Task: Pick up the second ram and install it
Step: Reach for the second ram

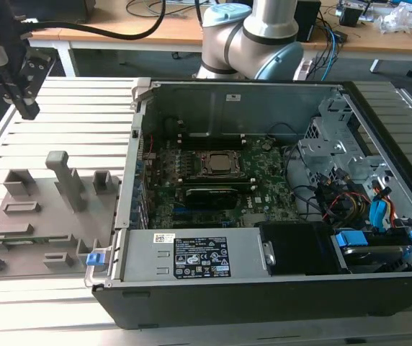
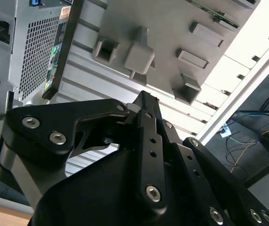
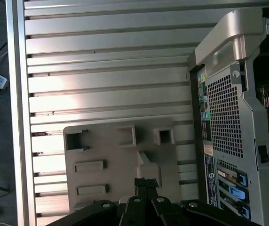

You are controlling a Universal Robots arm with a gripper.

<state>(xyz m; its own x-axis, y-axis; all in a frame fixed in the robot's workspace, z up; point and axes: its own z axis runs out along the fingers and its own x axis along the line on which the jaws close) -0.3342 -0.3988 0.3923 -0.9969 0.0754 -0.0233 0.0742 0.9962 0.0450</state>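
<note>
The gripper [image 1: 26, 112] hangs at the upper left of the exterior view, over the slatted table [image 1: 76, 115] and well above the grey holder tray [image 1: 19, 216]. In both wrist views its fingers look pressed together at the tips, with nothing between them [image 2: 146, 96], so from where I stand it is closed and empty.

The second ram [image 1: 29, 240] lies flat along the near edge of the tray, at the lower left of the exterior view. It is well apart from the gripper, and nothing is touching it. The second wrist view catches it as a thin green strip [image 2: 214, 12] at the tray's far side.

The open computer case [image 1: 227, 97] fills the middle and right of the exterior view, and the motherboard [image 1: 263, 180] lies bare inside it.

I'd say the work is at its very start: this is the approach to the pick, with the stick not yet lifted. As I judge it, a grasp calls for the fingers to part, line up across the narrow stick and come straight down on it, clear of the tray's raised posts.
</note>
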